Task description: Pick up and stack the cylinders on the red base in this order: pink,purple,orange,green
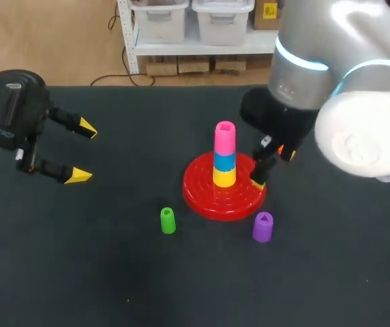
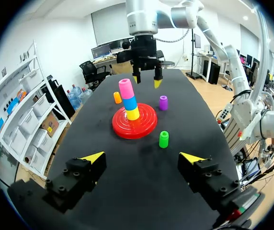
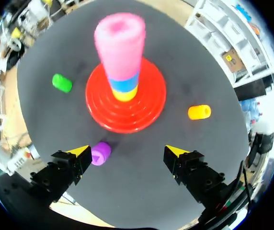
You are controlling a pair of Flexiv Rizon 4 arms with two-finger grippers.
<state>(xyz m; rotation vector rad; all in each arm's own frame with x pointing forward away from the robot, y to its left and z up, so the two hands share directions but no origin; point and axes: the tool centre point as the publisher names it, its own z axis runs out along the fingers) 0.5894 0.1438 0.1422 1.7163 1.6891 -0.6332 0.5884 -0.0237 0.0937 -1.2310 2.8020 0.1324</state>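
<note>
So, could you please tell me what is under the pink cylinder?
A blue cylinder sits directly under the pink one, then a yellow one, on the red base. Any inner peg is hidden.

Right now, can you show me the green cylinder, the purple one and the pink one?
green cylinder point(image 1: 168, 221): head view, middle of its side.
purple cylinder point(image 1: 262, 229): head view, middle of its side.
pink cylinder point(image 1: 225, 140): head view, middle of its side.

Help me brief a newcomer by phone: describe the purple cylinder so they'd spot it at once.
Find the round red base near the middle of the table, carrying a yellow, blue and pink stack. Just off its near rim, on the robot's right, sits the purple cylinder. It is the only purple piece; the green cylinder sits off the base's other side.
</note>
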